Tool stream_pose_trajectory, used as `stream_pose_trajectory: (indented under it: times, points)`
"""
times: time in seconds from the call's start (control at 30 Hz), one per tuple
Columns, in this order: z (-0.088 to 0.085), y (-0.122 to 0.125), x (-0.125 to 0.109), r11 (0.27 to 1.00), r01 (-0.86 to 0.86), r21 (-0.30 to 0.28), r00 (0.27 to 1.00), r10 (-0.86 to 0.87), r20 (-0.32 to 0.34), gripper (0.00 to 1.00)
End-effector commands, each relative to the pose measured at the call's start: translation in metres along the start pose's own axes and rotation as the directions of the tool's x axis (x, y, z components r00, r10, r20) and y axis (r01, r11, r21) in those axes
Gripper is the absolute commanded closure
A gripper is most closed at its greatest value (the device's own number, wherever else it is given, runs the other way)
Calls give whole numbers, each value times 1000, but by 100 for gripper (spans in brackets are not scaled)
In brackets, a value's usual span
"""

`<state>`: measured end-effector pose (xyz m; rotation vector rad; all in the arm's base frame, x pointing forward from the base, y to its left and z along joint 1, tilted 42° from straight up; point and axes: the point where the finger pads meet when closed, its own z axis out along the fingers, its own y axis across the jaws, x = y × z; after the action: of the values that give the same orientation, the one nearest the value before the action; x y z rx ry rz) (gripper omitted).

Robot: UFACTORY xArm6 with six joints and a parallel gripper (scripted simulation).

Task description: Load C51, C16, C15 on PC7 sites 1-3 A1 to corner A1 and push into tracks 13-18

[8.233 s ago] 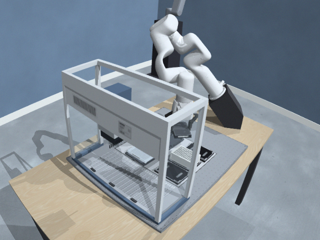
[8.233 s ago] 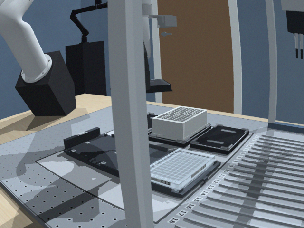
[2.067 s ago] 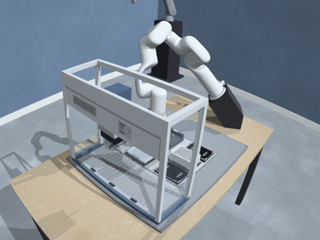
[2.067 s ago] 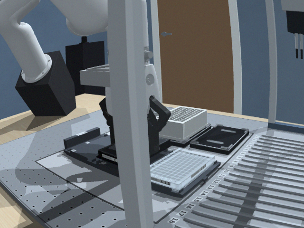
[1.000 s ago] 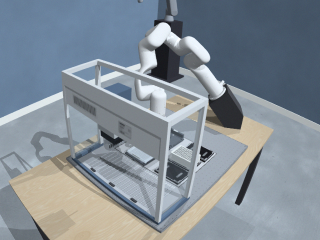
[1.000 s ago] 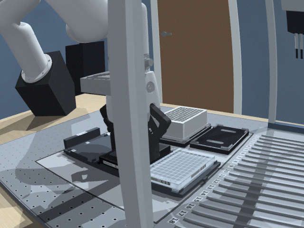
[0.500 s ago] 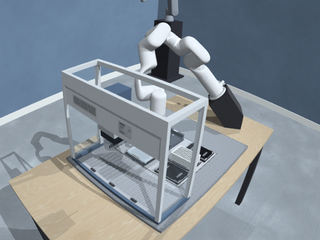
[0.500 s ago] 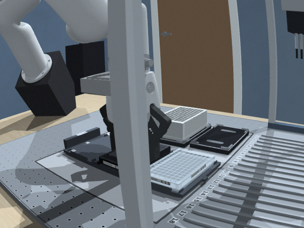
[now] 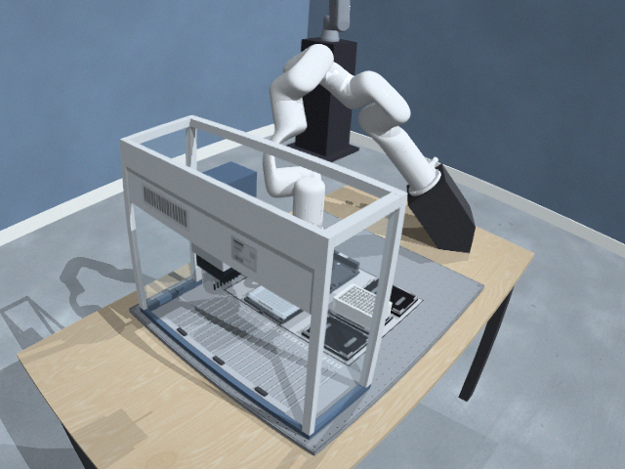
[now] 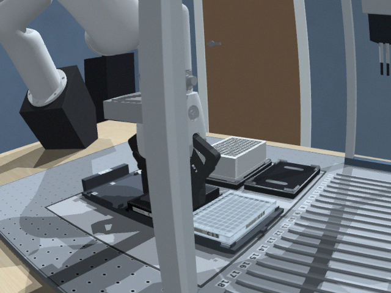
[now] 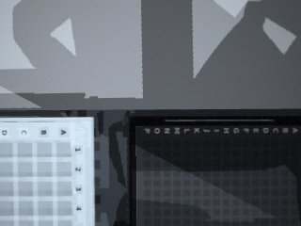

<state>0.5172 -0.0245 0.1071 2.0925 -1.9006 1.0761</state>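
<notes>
Exterior view showed the gripper (image 10: pixel 176 176) lowered over the carrier PC7 (image 10: pixel 104 189) on the apron, its black fingers (image 10: pixel 205 157) on either side of the dark 384-well plate C16 (image 10: pixel 142 204), which lay on the carrier's middle site. The jaws were closed on the plate's sides; a white frame post (image 10: pixel 167 157) hid the gap between them. Just beside C16, on the carrier site nearest the numbered tracks, sat the clear 96-well plate C15 (image 10: pixel 233 214), its label facing the camera. The site next to the carrier's handle (image 10: pixel 105 174) held no plate. Behind the carrier, the white deep-well block C51 (image 10: pixel 239 154) stood in its nest, with a vacant black nest (image 10: pixel 284 177) to its right.

From the wrist camera, C16 (image 11: pixel 216 179) filled the lower right and C15 (image 11: pixel 42 174) the lower left, with a narrow strip of carrier between them.

Seen from above, the white arm (image 9: pixel 303 151) folded in a tight bend from its dark pedestal (image 9: pixel 328 101), its last link pointing straight down through the instrument frame (image 9: pixel 322 236).
</notes>
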Motion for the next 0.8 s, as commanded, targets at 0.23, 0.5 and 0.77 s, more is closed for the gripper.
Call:
stream_pose_trajectory:
  times: [0.23,0.5,0.77]
  points:
    - [-1,-1,0,1000,-1,3,1000,1,1,0]
    - [-2,-1,0,1000,-1,2,1000,1,1,0]
    - [-12,-1,0,1000,-1,2,1000,1,1,0]
